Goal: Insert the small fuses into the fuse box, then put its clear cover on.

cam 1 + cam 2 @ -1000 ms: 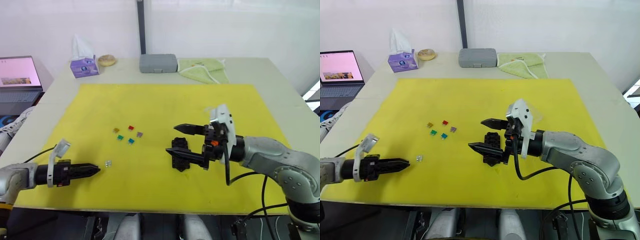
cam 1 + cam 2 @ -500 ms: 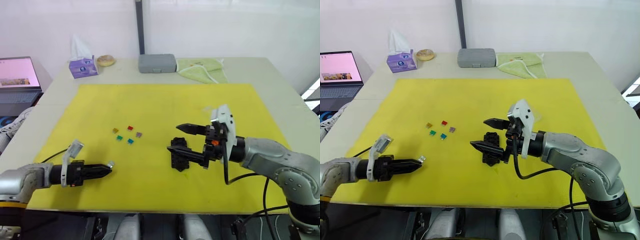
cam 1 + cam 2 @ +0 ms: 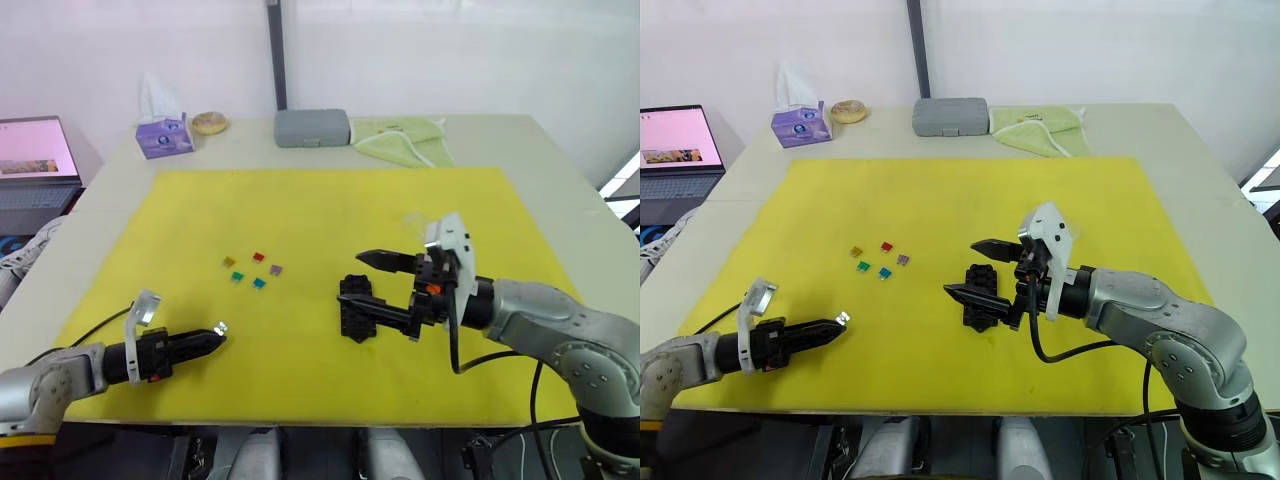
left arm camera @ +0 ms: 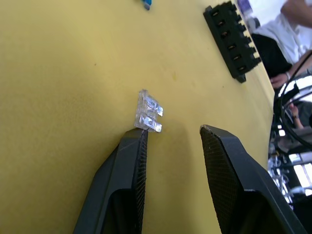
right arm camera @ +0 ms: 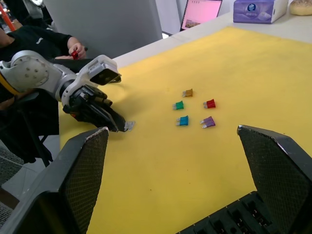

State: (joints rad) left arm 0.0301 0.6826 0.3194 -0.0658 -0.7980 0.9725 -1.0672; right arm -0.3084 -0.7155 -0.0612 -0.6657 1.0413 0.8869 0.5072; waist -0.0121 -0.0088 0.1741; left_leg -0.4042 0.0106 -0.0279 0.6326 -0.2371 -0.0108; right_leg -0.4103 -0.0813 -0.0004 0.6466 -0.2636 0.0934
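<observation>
1. Left wrist view shows the left gripper with its two black fingers apart, low over the yellow mat; a clear fuse lies on the mat touching the tip of one finger, not clamped between the two.
2. From the head cameras, that clear fuse sits at the left gripper's tip near the front left part of the mat, well apart from the other fuses.
3. Five coloured fuses lie loose in a small cluster on the mat, left of the fuse box: a yellow fuse, a red fuse, a green fuse, a teal fuse and a purplish fuse.
4. The fuse box rests flat on the mat near its middle; in the left wrist view its column of slots looks empty, with no fuse seated that can be made out.
5. The right gripper holds its fingers spread wide, one over the fuse box and one beyond it, gripping nothing; whether the lower finger touches the box cannot be told.
6. The clear cover lies faintly on the mat just beyond the right gripper.
7. At the table's far edge stand a closed grey case, a green cloth and a tissue box; the case's contents are hidden.
</observation>
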